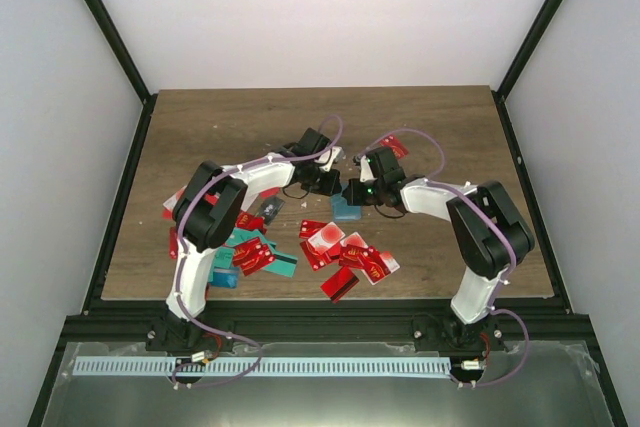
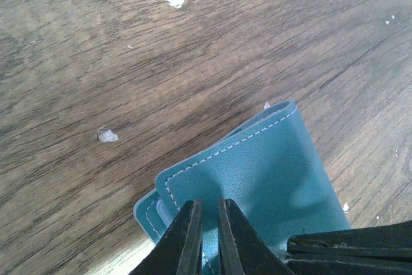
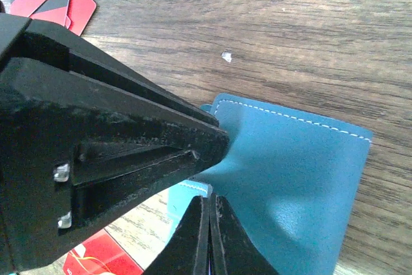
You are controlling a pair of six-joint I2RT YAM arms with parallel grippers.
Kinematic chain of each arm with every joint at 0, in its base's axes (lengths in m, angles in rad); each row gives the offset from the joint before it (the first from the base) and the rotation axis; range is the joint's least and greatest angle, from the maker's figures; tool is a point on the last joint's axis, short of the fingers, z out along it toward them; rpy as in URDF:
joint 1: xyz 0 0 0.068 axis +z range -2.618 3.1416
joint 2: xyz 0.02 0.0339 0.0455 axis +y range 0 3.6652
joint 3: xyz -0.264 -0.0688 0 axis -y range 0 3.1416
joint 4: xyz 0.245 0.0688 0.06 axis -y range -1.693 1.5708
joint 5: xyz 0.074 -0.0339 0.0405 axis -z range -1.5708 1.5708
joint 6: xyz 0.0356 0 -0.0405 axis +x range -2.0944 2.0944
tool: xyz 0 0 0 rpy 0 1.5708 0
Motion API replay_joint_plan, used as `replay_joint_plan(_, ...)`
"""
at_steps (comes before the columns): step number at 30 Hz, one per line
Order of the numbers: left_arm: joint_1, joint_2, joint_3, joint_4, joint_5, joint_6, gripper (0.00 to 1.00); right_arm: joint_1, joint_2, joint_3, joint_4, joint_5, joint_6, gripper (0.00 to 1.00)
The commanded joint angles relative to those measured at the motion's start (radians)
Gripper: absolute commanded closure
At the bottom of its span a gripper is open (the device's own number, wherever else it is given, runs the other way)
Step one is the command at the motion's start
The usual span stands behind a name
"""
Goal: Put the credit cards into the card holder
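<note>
One soft, stitched teal card holder (image 2: 270,178) | left end effector (image 2: 207,207) pinching it, nearly closed | right end effector (image 3: 210,199) fully closed

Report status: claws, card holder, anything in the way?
Left claw shut on card holder cover. Right claw shut, tips at its edge. Credit cards loose on table, none gripped. Nothing else on the holder.

The wallet (image 2: 257,178) is teal-blue with a line of white stitching along its edge — a paler blue layer shows beneath. The cards (image 1: 340,257) are mostly red with pale markings, a few teal. The table (image 2: 96,62) is brown wood grain, flecked white.
</note>
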Motion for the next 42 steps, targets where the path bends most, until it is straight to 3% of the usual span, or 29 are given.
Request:
replay_joint_plan(1, -0.005, -0.006, -0.025, -0.023, -0.017, 0.015, 0.89, -0.008, 0.029, -0.004, 0.014, 0.03, -0.009, 0.99)
replay_joint_plan(22, -0.008, -0.003, -0.028, -0.025, -0.031, 0.02, 0.89, -0.008, 0.032, -0.003, 0.0, 0.087, -0.016, 0.99)
replay_joint_plan(31, -0.008, -0.003, -0.027, -0.025, -0.037, 0.022, 0.89, -0.007, 0.001, 0.044, -0.015, 0.003, -0.003, 0.99)
replay_joint_plan(42, -0.008, 0.001, -0.026, -0.025, -0.037, 0.023, 0.9, -0.008, 0.008, 0.037, -0.022, 0.034, -0.005, 0.99)
